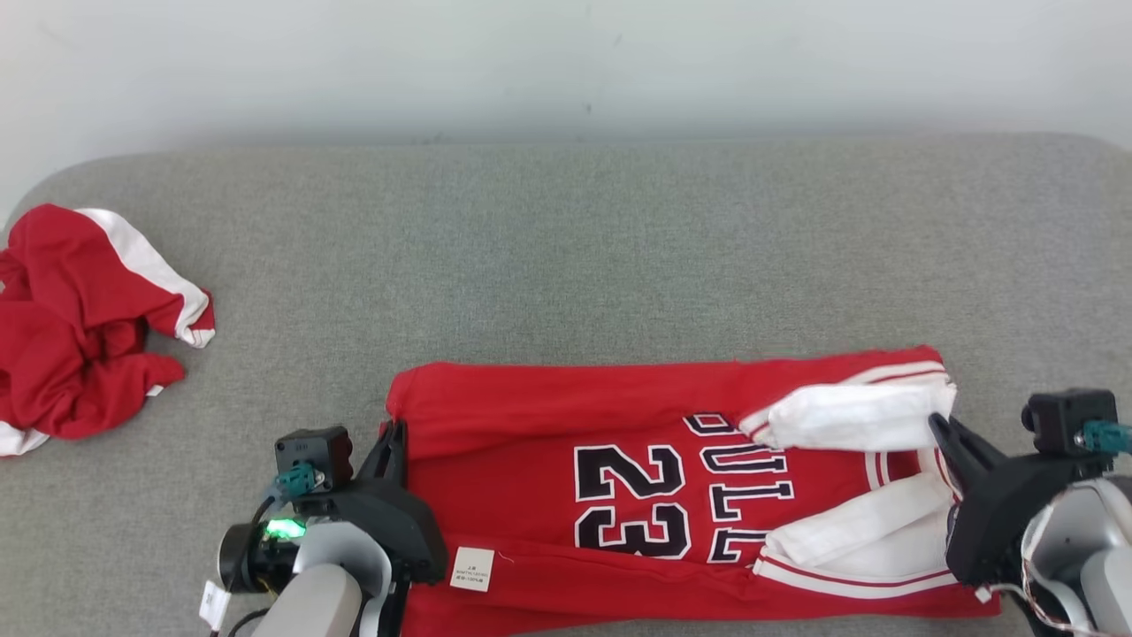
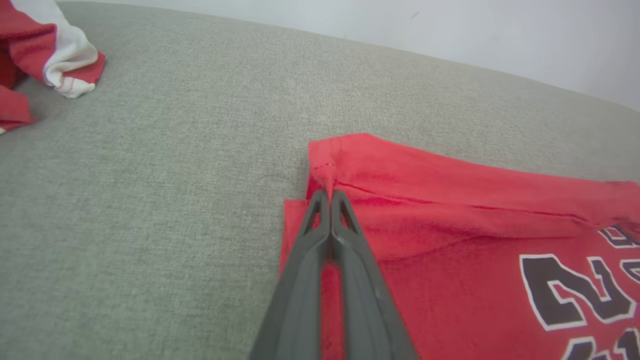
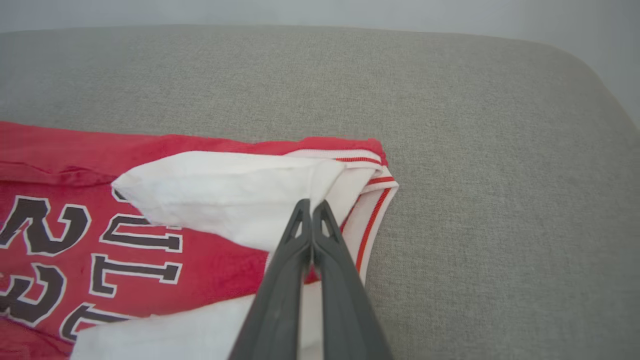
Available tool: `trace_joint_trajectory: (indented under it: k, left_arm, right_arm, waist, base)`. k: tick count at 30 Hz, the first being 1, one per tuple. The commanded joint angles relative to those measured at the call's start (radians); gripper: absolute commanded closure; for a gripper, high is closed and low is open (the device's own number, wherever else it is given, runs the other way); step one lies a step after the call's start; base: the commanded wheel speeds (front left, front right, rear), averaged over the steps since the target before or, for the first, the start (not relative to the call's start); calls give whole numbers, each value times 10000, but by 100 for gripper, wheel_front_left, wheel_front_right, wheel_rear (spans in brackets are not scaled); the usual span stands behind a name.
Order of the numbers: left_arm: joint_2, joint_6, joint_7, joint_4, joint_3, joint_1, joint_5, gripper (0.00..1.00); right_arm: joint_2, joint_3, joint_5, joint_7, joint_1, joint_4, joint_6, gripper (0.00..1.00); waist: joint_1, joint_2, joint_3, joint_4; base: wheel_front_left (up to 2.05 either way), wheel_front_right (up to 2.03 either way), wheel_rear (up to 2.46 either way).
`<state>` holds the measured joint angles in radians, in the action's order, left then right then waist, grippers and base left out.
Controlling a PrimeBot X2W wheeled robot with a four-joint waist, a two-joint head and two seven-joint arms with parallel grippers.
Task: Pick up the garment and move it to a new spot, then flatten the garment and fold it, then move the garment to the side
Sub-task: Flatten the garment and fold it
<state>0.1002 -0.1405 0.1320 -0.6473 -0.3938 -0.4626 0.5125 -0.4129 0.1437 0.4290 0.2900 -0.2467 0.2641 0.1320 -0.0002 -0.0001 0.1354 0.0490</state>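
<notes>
While both grippers sit at its two ends, the red jersey [image 1: 531, 416] lies flat on a grey, cloth-covered surface [image 1: 566, 248], close to the near edge and right of the middle. The surface is woven and padded, with rounded far corners, and it runs back to a plain pale wall [image 1: 566, 62] with a few faint marks. The jersey's long sides are folded inward, and the number 23 and dark lettering face up. Its two white sleeves [image 1: 849, 416] are folded over the right end. A small white label [image 1: 471, 569] shows near the jersey's front left corner.

The left gripper [image 1: 395, 433] has its fingers pressed together, with the tips touching a raised crease at the jersey's left edge. The right gripper [image 1: 937, 425] is likewise closed, its tips against the fold of the upper white sleeve. I cannot tell whether either one has cloth pinched between its fingers.

Well apart, at the surface's far left edge, lies a crumpled red and white bundle of cloth [image 1: 80, 327].
</notes>
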Motion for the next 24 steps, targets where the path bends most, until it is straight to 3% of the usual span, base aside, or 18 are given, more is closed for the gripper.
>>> trace_joint_trajectory:
  k: [1, 13, 24]
  left_arm:
    - [20, -23, 32, -35, 35, 178, 140, 100]
    - [113, -74, 346, -327, 43, 600, 253, 100]
    - [121, -81, 340, -557, -24, 796, 397, 100]
  right_arm:
    - [128, -132, -18, 70, 235, -164, -27, 100]
    - [905, -873, -222, 940, 1980, -1649, -26, 100]
    - [1106, -893, -641, 1295, 2570, -1625, -26, 100]
  waist:
    - [2, 1, -154, -59]
    - [2, 1, -432, -220]
    - [2, 1, -598, -219]
  base:
    - [0, 0, 0]
    - [0, 0, 0]
    - [0, 0, 0]
